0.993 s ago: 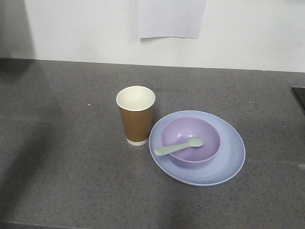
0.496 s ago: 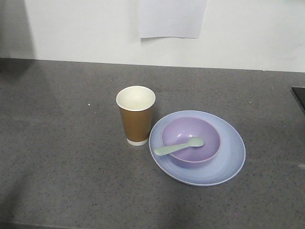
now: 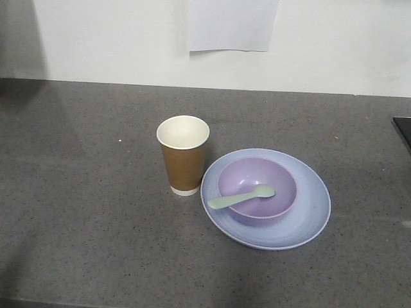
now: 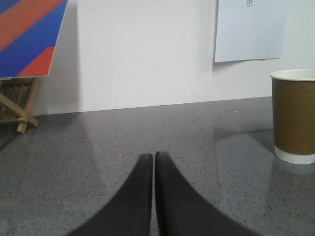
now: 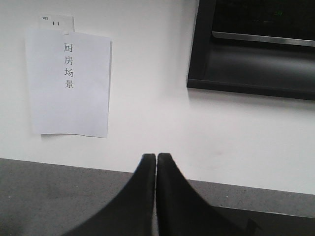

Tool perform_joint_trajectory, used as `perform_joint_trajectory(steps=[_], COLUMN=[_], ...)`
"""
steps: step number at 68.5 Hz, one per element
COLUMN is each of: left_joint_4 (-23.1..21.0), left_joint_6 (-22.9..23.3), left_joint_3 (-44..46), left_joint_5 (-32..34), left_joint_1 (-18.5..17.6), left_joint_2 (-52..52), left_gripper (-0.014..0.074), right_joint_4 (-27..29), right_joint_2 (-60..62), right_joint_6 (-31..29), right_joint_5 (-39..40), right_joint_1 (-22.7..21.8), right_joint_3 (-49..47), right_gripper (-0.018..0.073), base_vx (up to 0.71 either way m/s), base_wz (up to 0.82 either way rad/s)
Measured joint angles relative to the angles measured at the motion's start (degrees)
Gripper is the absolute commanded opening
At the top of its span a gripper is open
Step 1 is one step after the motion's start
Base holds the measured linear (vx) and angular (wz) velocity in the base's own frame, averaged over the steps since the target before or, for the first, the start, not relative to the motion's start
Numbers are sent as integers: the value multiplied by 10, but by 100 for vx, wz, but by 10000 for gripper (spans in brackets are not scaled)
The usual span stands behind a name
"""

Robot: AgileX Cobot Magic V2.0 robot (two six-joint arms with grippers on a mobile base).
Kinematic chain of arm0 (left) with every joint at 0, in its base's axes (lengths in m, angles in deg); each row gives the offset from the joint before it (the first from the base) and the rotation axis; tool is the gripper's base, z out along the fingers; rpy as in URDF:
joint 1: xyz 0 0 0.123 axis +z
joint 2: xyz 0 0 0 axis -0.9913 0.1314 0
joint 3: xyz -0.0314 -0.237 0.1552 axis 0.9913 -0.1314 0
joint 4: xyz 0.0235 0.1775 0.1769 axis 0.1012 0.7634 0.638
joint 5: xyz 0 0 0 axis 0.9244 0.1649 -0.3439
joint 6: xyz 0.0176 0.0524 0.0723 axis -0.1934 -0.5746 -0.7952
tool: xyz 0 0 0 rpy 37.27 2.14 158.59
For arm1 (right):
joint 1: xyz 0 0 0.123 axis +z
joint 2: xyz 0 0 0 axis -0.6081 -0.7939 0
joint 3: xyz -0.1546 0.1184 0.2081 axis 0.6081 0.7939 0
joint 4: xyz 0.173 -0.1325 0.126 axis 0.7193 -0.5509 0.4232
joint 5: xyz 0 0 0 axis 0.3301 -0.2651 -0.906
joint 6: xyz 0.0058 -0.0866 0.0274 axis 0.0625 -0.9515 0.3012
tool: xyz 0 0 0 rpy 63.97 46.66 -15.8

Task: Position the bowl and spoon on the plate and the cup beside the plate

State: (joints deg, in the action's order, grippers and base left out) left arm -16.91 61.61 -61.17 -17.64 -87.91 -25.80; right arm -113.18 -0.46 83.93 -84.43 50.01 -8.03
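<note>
A white paper sheet [image 5: 69, 83] taped to the wall carries four black Chinese characters in a vertical column: 厨房场景. In the left wrist view the same sheet [image 4: 250, 29] shows only the bottom character, 景, at the top edge. No other text can be read.

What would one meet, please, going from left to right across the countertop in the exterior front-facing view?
cup → plate, which carries the bowl with the spoon in it.
</note>
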Motion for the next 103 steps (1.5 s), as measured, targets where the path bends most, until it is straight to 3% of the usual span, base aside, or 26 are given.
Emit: perform_joint_trajectory(steps=[37, 52, 103], left_joint_4=[-2, -40, -40], left_joint_6=[0, 0, 0], left_joint_3=[0, 0, 0], left_joint_5=[0, 0, 0], left_joint_1=[0, 0, 0], left_joint_2=[0, 0, 0], left_gripper=[-6, -6, -6], right_joint_4=[0, 0, 0], right_joint_2=[0, 0, 0], right_joint_6=[0, 0, 0], right_joint_5=[0, 0, 0], right_joint_1=[0, 0, 0], right_joint_3=[0, 0, 0], right_gripper=[-3, -3, -3], base_vx=[0, 0, 0], base_wz=[0, 0, 0])
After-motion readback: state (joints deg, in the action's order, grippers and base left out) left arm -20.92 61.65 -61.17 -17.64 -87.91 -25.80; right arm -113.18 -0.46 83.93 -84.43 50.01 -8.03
